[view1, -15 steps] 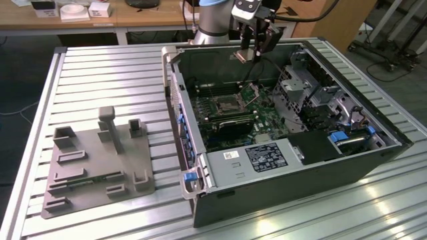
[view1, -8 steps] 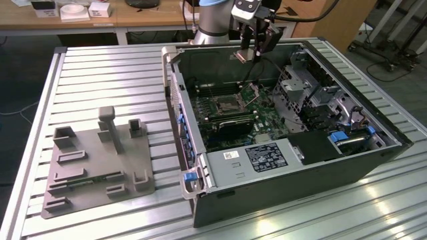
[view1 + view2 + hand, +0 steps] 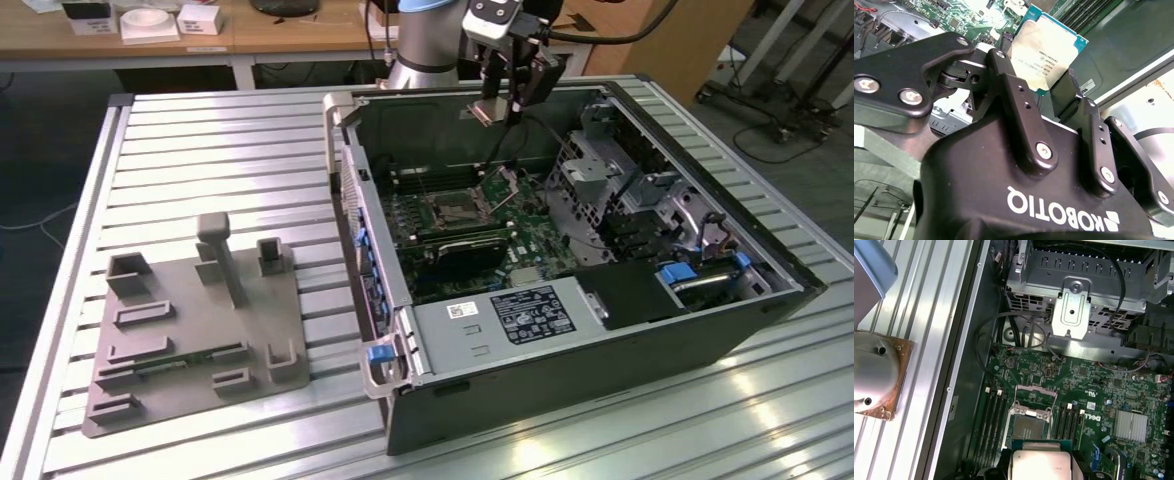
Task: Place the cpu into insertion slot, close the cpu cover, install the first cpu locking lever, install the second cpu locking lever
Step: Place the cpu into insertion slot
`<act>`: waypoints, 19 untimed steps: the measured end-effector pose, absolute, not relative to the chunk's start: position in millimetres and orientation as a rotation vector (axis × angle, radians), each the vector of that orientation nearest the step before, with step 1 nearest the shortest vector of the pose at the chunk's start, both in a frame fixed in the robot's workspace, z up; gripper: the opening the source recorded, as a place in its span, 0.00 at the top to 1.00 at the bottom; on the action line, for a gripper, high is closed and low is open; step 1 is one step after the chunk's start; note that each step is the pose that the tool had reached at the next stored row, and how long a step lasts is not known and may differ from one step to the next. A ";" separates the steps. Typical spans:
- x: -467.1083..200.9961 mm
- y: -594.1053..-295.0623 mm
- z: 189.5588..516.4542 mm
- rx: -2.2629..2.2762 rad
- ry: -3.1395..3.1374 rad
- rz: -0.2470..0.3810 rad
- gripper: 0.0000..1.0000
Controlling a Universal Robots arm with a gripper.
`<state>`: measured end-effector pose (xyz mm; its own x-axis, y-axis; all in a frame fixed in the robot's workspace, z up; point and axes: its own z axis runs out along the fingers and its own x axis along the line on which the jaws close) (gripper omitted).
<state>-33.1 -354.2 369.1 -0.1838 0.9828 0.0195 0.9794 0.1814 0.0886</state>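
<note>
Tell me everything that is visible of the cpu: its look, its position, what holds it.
The cpu is a small flat square chip: a pale silvery metal face with dark print, and a thin blue-green border around it. The tool is shut on it, its black fingers pressing two opposite edges. In the first wrist view the cpu hangs in the air over the green board, close to the insertion slot but not yet in it. Nothing else touches it.

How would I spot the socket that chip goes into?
Look inside the open computer case at the green circuit board. Near its middle sits the insertion slot, a square with dark centre and silver rim, flanked by memory slots, which are long, narrow and black.
</note>
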 end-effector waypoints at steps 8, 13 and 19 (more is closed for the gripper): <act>-33.0 -354.2 369.1 1.981 2.381 0.125 0.46; -33.0 -353.9 369.0 1.981 2.381 0.125 0.46; -33.0 -353.6 366.5 2.046 2.326 0.120 0.46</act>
